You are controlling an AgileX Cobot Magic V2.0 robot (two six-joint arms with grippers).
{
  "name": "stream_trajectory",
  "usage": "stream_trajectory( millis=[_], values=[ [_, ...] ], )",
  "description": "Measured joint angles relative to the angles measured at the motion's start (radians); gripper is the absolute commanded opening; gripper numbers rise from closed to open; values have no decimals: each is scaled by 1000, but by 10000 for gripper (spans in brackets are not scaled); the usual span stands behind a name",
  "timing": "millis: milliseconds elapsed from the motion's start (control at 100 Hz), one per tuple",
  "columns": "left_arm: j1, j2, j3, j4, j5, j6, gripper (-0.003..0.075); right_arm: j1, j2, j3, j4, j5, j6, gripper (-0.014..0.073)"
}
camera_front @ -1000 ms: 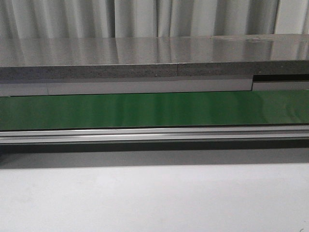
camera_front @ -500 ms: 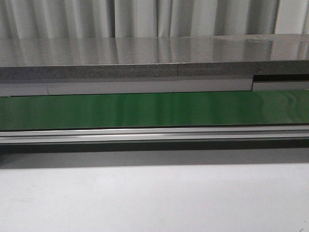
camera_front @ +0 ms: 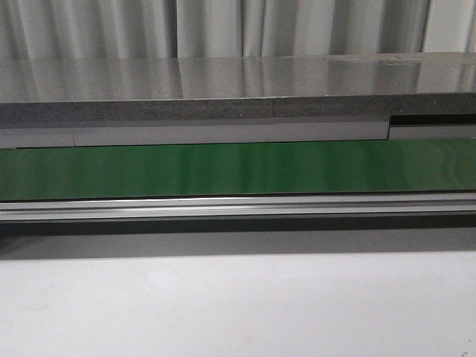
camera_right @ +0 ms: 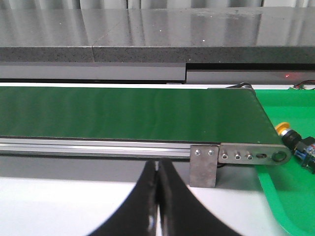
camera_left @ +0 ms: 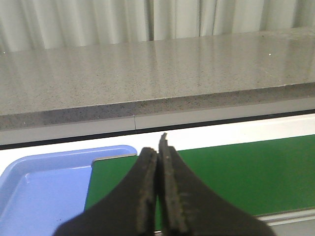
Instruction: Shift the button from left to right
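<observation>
Green belt: the conveyor belt [camera_front: 238, 169] runs the full width of the front view, no writing or labels readable on it anywhere.
Belt end: in the right wrist view the belt stops at a metal end plate [camera_right: 253, 156] with screws and a bracket below it.
Button: the button [camera_right: 288, 132] lies on its side in the green tray [camera_right: 275, 187], just past the belt's end plate, yellow-orange cap pointing toward the belt. Black body runs off toward the frame edge, tiny blue and red bits at the far end, too small to read anything.
Left gripper: left gripper [camera_left: 157, 152] has its dark fingers pressed together, nothing between them, hanging over the belt's other end near a blue tray [camera_left: 44, 187].
Right gripper: right gripper [camera_right: 156, 169] fingers also closed up tight, holding nothing, over the white table [camera_right: 59, 206] on the near side of the belt rail.
Counter: grey speckled counter [camera_front: 223, 85] behind the belt, curtain [camera_front: 223, 26] behind that.
Open room: belt surface bare along its visible length; white table strip in front bare too.
</observation>
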Motion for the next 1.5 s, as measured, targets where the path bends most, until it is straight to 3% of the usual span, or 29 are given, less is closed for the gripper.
stream_trajectory(
  millis=[1100,1200,1340,1500],
  values=[
    [0,0,0,6,0,0,-20,0,0,0,-2,0,0,-67],
    [0,0,0,66,0,-28,-20,0,0,0,-2,0,0,-67],
    [0,-27,4,223,0,-175,-20,0,0,0,-2,0,0,-67],
    [0,-89,46,267,-1,-226,-20,0,0,0,-2,0,0,-67]
  ],
)
